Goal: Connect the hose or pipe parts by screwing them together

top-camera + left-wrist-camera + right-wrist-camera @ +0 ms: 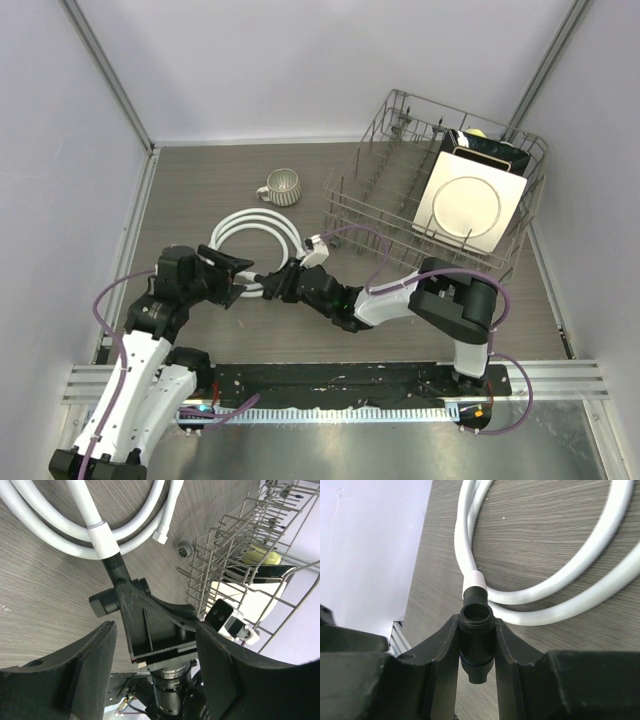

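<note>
The white hose (255, 228) lies coiled in loops on the table. One white end nut (474, 580) sits on the threaded arm of the black T-shaped fitting (476, 630). My right gripper (476, 622) is shut on that fitting's body, its open threaded port facing up; in the top view it (283, 283) holds the fitting (266, 286) just above the table. My left gripper (156, 630) stands open, its fingers (95, 665) spread on either side of the right gripper's tips without touching the fitting (112, 597). The hose's other end nut (161, 534) lies free beside the coil.
A grey ribbed mug (283, 186) stands beyond the coil. A wire dish rack (345, 215) with a white square plate (470, 205) fills the right back of the table. Purple cables loop along both arms. Walls close in on the left, right and back.
</note>
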